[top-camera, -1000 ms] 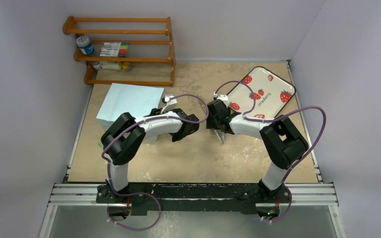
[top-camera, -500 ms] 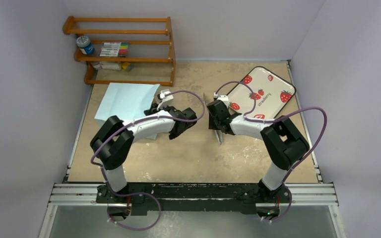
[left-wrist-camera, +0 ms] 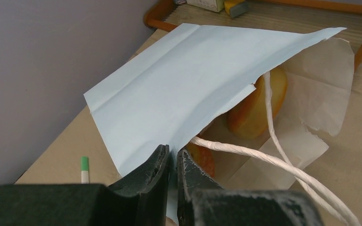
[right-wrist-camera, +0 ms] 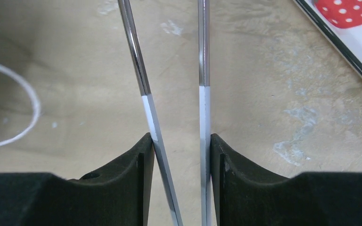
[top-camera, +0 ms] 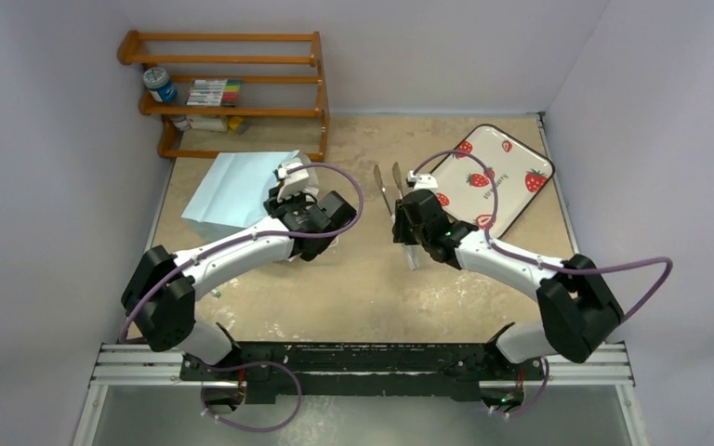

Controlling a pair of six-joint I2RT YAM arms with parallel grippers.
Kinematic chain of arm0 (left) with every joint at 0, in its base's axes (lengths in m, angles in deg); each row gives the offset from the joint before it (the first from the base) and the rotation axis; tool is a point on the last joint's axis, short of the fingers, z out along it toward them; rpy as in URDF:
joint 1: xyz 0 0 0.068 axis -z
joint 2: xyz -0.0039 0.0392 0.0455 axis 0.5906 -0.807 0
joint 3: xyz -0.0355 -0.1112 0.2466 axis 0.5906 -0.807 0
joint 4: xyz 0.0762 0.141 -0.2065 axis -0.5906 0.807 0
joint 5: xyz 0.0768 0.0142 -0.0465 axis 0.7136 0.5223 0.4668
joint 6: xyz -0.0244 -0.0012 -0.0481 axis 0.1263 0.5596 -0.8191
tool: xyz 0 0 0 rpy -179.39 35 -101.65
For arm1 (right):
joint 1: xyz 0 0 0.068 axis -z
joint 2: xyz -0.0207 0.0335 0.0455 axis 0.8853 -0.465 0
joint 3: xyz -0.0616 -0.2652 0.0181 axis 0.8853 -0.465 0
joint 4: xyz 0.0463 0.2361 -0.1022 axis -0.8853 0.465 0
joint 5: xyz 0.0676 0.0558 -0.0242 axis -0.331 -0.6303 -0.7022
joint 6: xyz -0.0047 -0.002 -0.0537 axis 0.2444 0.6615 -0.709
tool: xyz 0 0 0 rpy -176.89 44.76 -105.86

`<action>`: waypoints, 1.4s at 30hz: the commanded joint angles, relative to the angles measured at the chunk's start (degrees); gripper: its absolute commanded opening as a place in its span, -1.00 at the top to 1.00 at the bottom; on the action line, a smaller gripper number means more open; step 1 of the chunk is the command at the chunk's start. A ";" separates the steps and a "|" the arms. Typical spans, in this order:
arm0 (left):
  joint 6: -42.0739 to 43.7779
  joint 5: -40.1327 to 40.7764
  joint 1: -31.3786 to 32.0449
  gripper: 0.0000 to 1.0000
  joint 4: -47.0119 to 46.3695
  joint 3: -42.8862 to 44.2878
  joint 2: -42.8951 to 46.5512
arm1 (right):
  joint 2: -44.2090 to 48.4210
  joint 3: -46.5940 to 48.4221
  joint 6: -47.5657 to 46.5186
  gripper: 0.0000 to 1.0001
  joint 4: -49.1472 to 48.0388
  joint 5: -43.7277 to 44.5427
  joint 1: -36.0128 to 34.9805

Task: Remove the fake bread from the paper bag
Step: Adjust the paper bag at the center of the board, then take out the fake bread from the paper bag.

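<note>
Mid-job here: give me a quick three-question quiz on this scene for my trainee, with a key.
1. True or false: the orange-tan toy bread already lies on the white strawberry-patterned tray.
2. What does the left gripper pinch? A) the tray's rim B) the edge of the pale blue paper bag C) nothing
3. Fill in: the right gripper holds a pair of metal ___.
Key: 1 false, the bread sits inside the bag's open mouth; 2 B; 3 tongs.
</note>
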 commanded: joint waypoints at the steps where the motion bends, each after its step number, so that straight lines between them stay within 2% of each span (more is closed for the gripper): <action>1: 4.87 -0.34 -0.09 0.91 -5.39 -0.76 2.76 | 5.45 0.39 -0.11 0.42 1.44 -1.32 -3.29; 11: 7.62 -2.56 -0.05 0.92 -8.28 0.26 1.55 | 10.28 1.00 4.72 0.40 5.55 -2.84 -11.77; 21: 8.90 -3.55 0.16 0.94 -8.81 0.86 1.37 | 3.61 5.05 7.04 0.37 2.72 -4.95 -18.70; 33: 10.50 -5.82 0.43 0.95 -10.78 -1.54 3.61 | -2.68 11.73 7.50 0.37 -0.35 -8.61 -20.95; 42: 9.04 -6.05 1.09 0.95 -10.48 -2.26 4.17 | -7.71 16.58 8.02 0.25 -0.46 -8.75 -20.91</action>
